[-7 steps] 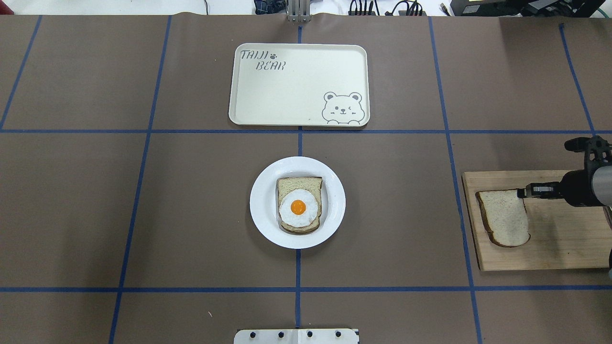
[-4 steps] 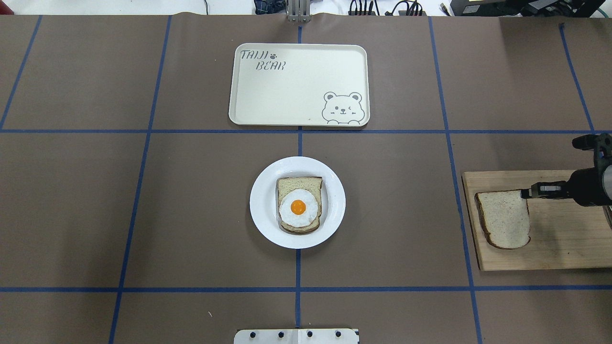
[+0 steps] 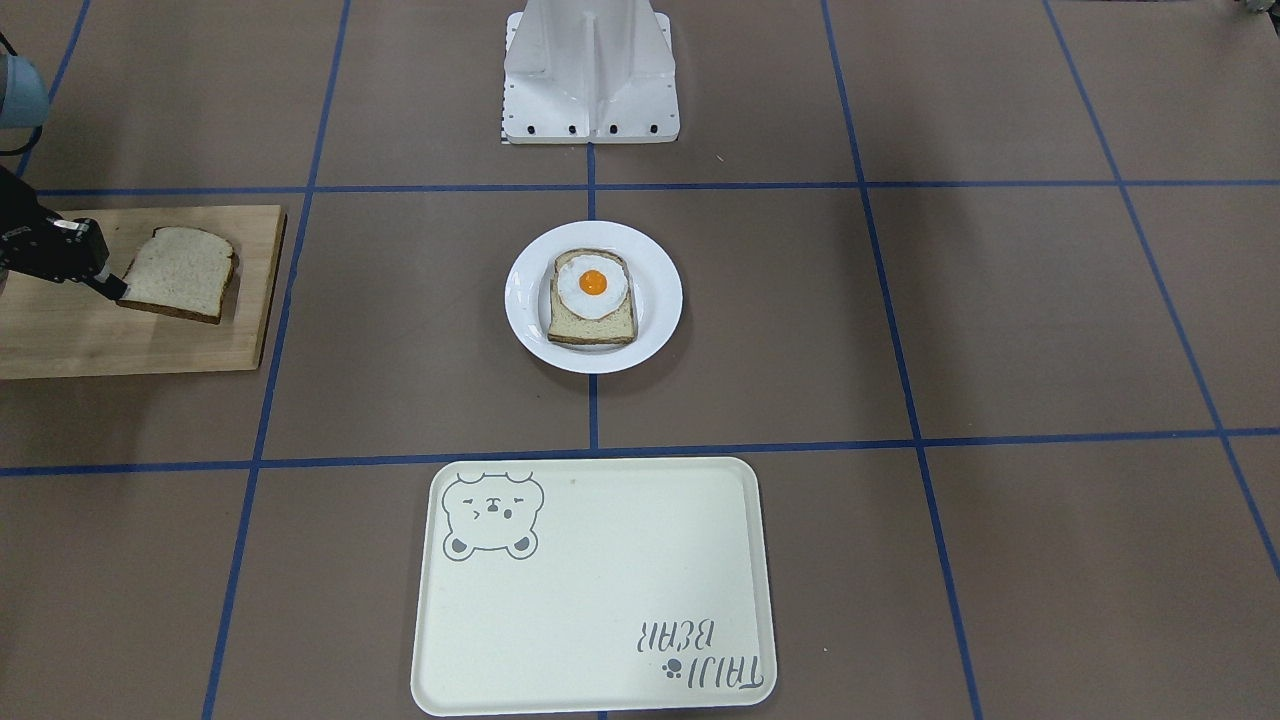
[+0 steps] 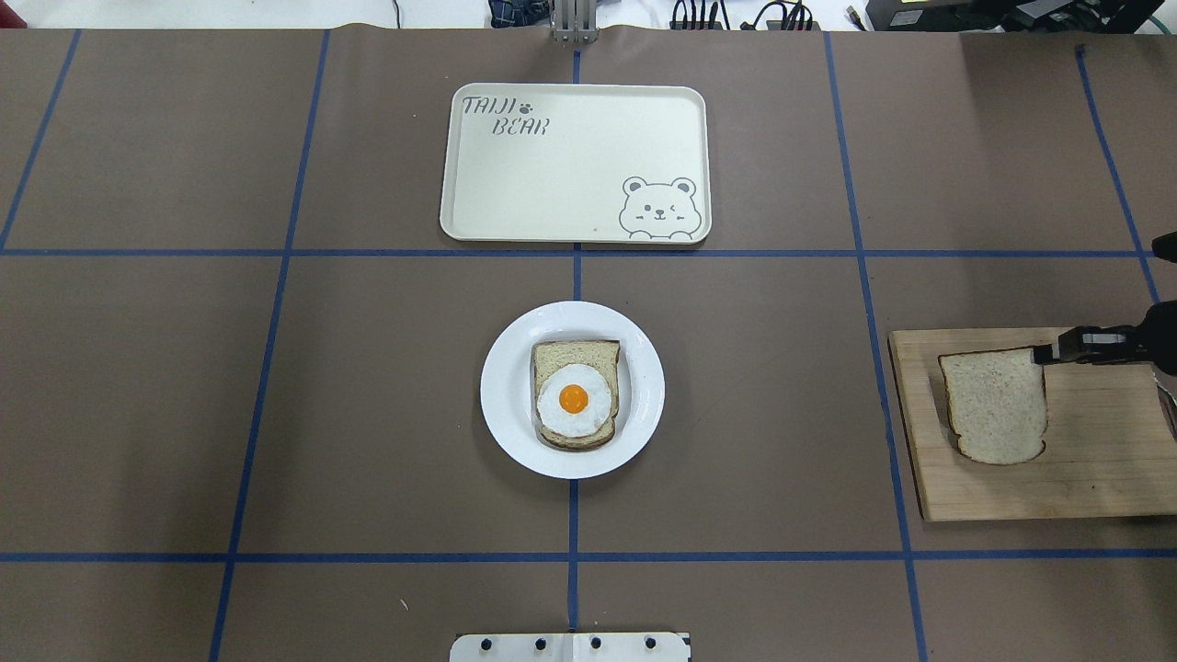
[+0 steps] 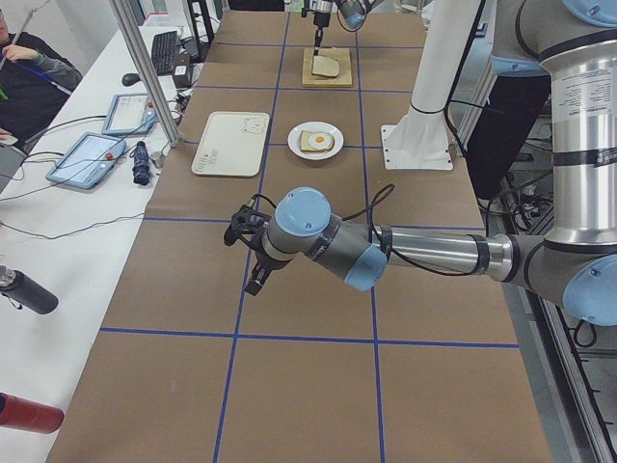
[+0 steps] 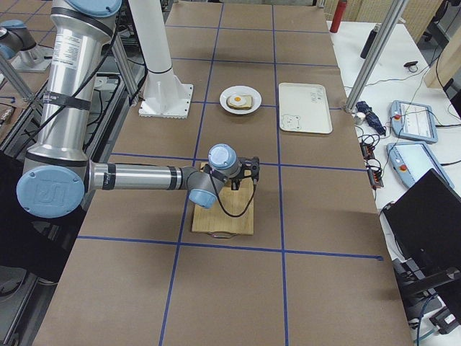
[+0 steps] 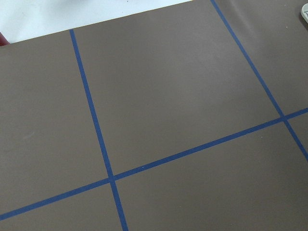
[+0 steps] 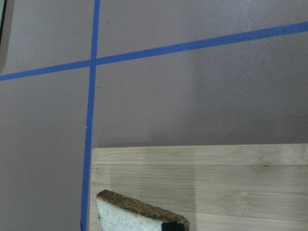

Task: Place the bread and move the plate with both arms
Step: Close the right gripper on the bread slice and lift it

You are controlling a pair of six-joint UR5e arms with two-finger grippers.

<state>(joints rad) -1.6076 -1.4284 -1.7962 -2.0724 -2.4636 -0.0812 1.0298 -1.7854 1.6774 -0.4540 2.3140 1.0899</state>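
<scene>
Front-facing view: round glossy white plate (image 3: 660, 300) carrying an egg-topped bread slice (image 3: 592, 300); cream rectangular tray (image 3: 600, 560) on the plate's side away from the robot, lettered "TAIJI BEAR" with a bear drawing, inverted here. Overhead view: lettering upright; plain speckled brown-crusted bread (image 4: 998, 405) well off the plate's robot-right side, held above a pale wooden board (image 4: 1103, 460), right gripper (image 4: 1044, 354) pinching its far corner. Left-end view alone shows the left gripper (image 5: 255, 275), well off the plate's opposite side; spread or pressed together, cannot tell. Right wrist view: only the bread's crust corner, board, blue-taped table.

Overhead cam behind robot (image 3: 590, 80), looks fwd/down; front cam opposite, steep down. Both share plate (image 4: 501, 390), tray (image 4: 570, 184). Side cams at table (image 5: 318, 386) ends, wide; wrist cams close on table.
</scene>
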